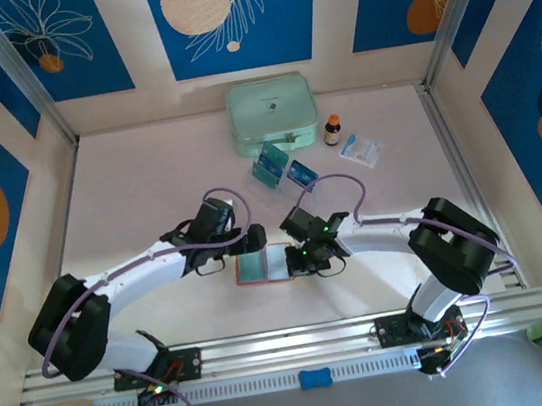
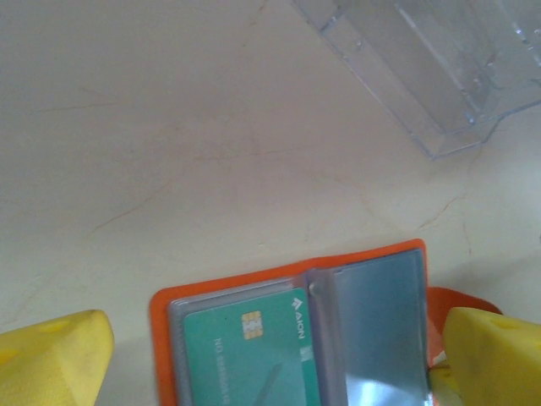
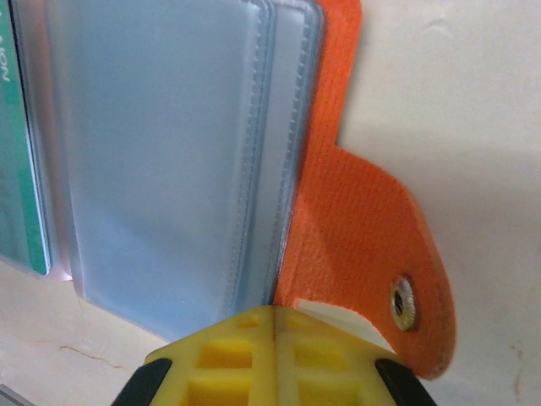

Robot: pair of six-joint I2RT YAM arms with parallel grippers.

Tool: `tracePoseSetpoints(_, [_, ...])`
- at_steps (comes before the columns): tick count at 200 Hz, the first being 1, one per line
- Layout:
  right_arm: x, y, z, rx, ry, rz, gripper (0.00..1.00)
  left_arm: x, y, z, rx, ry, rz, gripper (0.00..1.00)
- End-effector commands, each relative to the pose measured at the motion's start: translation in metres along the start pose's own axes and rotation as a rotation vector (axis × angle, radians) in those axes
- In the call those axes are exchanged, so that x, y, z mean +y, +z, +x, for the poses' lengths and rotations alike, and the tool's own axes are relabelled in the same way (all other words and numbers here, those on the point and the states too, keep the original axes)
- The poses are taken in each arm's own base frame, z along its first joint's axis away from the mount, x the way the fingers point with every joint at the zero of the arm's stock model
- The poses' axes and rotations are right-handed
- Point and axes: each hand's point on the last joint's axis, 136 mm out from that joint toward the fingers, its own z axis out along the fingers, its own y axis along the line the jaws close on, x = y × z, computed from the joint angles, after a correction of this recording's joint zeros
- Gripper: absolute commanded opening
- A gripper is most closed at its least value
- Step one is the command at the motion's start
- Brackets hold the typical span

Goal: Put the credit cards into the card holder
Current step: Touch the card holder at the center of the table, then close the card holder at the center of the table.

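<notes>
Top: card holder (image 1: 260, 265) is laid open betw. left gripper (image 1: 256, 236) & right gripper (image 1: 306, 257); credit cards (image 1: 271, 166) are stood farther off. L wrist: left gripper is spread wide; teal card (image 2: 245, 355) is marked "AION". R wrist: right gripper is pinched shut at card holder's right edge.

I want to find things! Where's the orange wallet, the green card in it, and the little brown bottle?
orange wallet (image 2: 158, 355), left wrist view, orange left edge.
green card (image 2: 245, 359), left wrist view, middle of its face.
little brown bottle (image 1: 332, 133), top external view, its body.

The pale table (image 1: 147, 180) bears the open card holder (image 1: 260, 265), mint case (image 1: 273, 114), bottle (image 1: 332, 131) and sachet (image 1: 360, 150).
</notes>
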Motion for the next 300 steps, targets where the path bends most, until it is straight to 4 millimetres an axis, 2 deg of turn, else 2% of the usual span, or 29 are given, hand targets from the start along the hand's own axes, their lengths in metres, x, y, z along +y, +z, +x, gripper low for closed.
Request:
tracePoseSetpoints(1, [-0.026,0.010,0.014,0.038,0.006,0.074,0.00,0.002,0.008,0.005,0.021,-0.034,0.020,1.00])
tracePoseSetpoints(37, [-0.022,0.004,0.014,0.031,0.001,0.062,0.00,0.007,0.011,0.010,0.026,-0.049,0.007,1.00])
tracePoseSetpoints(102, [0.014,-0.041,-0.006,-0.059,-0.047,-0.030,0.00,0.012,0.004,0.007,0.001,-0.049,-0.017,1.00])
tracePoseSetpoints(133, [0.028,-0.047,-0.013,-0.075,-0.059,-0.064,0.00,0.018,-0.002,0.005,-0.023,-0.054,-0.047,1.00])
tracePoseSetpoints(160, [0.037,-0.042,-0.019,-0.071,-0.067,-0.069,0.00,0.023,-0.006,0.003,-0.042,-0.061,-0.070,1.00])
tracePoseSetpoints(198, [0.032,-0.023,-0.017,-0.040,-0.056,-0.048,0.00,0.024,-0.009,0.002,-0.046,-0.061,-0.075,1.00])
tracePoseSetpoints(266, [-0.012,0.014,0.001,0.036,0.006,0.036,0.00,0.017,-0.002,0.006,-0.012,-0.056,-0.031,1.00])
tracePoseSetpoints(300, [-0.021,0.022,0.008,0.058,0.020,0.050,0.00,0.012,0.007,0.013,0.030,-0.054,-0.005,1.00])
